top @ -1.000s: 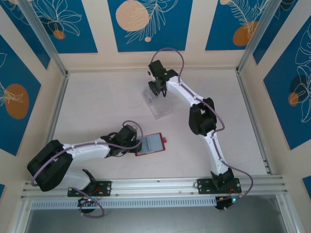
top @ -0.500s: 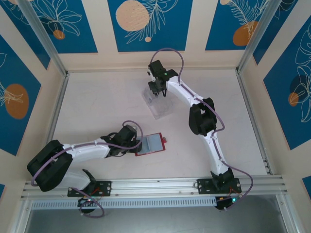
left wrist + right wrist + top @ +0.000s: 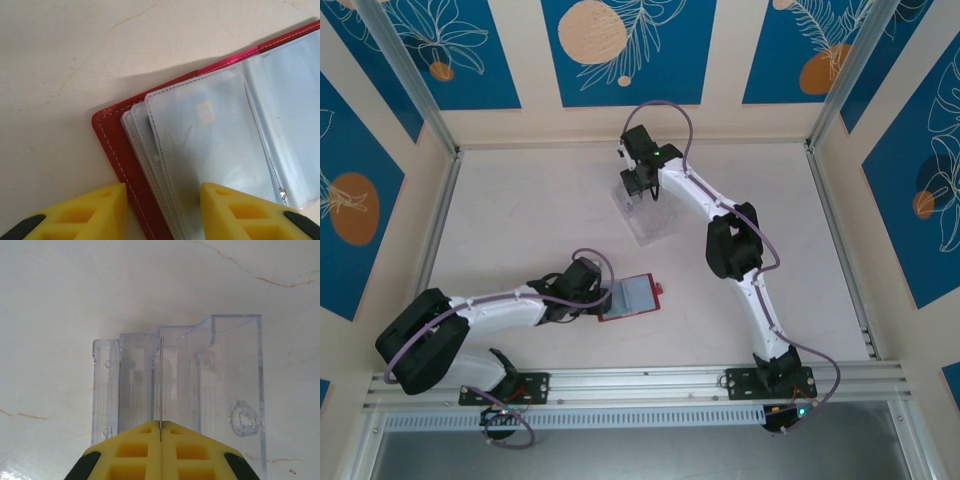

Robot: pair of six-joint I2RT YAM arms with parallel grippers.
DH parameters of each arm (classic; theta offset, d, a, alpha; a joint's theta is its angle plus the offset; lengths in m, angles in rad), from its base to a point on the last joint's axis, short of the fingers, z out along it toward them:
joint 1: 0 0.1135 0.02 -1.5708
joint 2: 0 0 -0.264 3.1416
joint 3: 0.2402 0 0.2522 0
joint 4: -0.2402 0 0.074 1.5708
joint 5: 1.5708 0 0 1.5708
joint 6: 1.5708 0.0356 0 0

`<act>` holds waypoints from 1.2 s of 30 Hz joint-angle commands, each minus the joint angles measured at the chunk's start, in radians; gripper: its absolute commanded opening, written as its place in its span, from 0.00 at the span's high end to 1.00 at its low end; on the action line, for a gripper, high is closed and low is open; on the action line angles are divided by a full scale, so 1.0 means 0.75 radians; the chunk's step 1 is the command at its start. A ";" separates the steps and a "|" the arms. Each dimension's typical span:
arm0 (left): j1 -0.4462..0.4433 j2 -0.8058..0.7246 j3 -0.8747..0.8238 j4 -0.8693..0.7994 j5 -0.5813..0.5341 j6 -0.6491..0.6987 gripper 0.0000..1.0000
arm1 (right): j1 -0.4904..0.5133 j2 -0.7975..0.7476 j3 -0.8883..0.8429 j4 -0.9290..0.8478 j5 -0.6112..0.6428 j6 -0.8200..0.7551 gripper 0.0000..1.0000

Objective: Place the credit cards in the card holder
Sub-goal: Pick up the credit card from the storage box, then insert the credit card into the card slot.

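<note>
Left gripper (image 3: 162, 200): held low over the near-left part of the worktop (image 3: 520, 220). Its yellow fingers are set apart, and the card holder's left corner is straddled by them. Whether it is pressed cannot be told.
Card holder (image 3: 632, 295): laid open and flat, just right of the left gripper. Its long axis is set left to right, the right end slightly farther. The snap tab (image 3: 660, 290) is pointed right.
Clear sleeves (image 3: 280, 125): fanned over the red cover. A sleeved card (image 3: 200, 130) with a chip is seen inside one.
Right gripper (image 3: 161, 430): closed tight on a credit card, at far centre.
Credit card (image 3: 161, 385): seen edge-on, stood in a slot of the clear rack (image 3: 235, 365). Its visible edge is directed straight away from the fingertips. Its colour cannot be told.
</note>
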 commanded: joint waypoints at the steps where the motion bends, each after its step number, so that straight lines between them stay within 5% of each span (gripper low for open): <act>1: 0.004 0.000 -0.041 -0.107 -0.008 -0.013 0.59 | 0.003 0.007 0.061 -0.032 -0.031 -0.022 1.00; 17: 0.003 -0.008 -0.036 -0.119 -0.010 -0.004 0.59 | 0.023 -0.375 -0.075 -0.001 -0.040 0.020 1.00; 27: 0.003 -0.004 -0.031 -0.125 -0.006 0.013 0.60 | 0.076 -0.916 -0.860 0.275 -0.217 0.260 1.00; 36: 0.003 0.006 -0.036 -0.132 -0.004 0.012 0.62 | 0.160 -1.231 -1.666 0.817 -0.488 0.605 1.00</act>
